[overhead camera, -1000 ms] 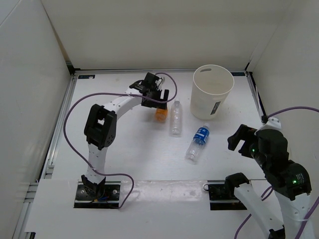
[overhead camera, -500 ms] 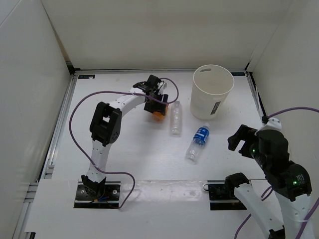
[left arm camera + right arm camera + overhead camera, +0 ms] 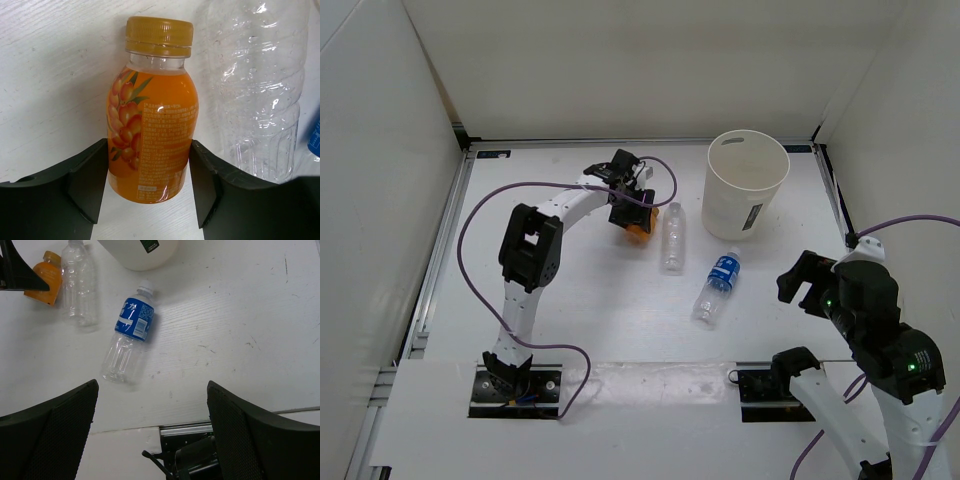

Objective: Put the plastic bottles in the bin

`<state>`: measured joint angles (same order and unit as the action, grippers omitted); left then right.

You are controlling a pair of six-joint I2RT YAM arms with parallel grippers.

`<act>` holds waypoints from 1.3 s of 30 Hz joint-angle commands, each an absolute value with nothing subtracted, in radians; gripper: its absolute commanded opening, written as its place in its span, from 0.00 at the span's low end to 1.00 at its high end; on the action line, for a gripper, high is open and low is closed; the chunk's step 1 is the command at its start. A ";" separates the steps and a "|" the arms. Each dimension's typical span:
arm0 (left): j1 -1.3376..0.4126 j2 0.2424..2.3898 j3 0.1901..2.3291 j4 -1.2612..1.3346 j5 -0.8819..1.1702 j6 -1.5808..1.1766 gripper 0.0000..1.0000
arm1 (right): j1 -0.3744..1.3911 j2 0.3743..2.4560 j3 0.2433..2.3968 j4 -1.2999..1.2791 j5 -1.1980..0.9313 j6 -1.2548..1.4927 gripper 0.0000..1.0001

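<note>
The orange bottle (image 3: 152, 130) with an orange cap lies on the table (image 3: 570, 300), and my left gripper (image 3: 149, 167) is shut on its lower body, a black finger (image 3: 87, 182) pressed against each side. From above, the left gripper (image 3: 632, 213) sits over the orange bottle (image 3: 639, 233). A clear bottle (image 3: 672, 238) lies just right of it. A clear bottle with a blue label (image 3: 718, 288) lies nearer the front. The cream-white bin (image 3: 746, 185) stands upright at the back right. My right gripper (image 3: 152, 410) hangs open and empty near the right front.
White walls close in the table on the left, back and right. The clear bottle (image 3: 255, 90) lies almost against the left gripper's right finger. A purple cable (image 3: 480, 215) loops beside the left arm. The arm bases (image 3: 515, 380) are at the near edge.
The left gripper's jaws have closed from wide open onto the orange bottle, and its wrist has shifted slightly. The right arm and the other bottles have not moved.
</note>
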<state>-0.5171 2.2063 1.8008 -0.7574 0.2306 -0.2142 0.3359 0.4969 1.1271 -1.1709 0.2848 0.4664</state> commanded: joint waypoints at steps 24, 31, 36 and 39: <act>-0.514 1.861 1.805 -0.676 0.319 -0.250 0.34 | 0.319 0.468 1.120 -1.131 0.284 0.457 0.90; -0.583 1.775 1.997 -0.583 0.374 -0.247 0.33 | 0.316 0.450 1.120 -1.129 0.284 0.459 0.90; -0.624 1.805 2.084 -0.523 0.416 -0.262 0.37 | 0.321 0.440 1.117 -1.124 0.284 0.459 0.90; -0.643 1.894 2.241 -0.523 0.460 -0.293 0.37 | 0.321 0.439 1.117 -1.126 0.282 0.456 0.90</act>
<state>-0.6334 1.8469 2.1307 -0.5594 0.3950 -0.2604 0.3161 0.4503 1.1160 -1.1564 0.2848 0.4660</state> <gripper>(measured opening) 0.707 0.904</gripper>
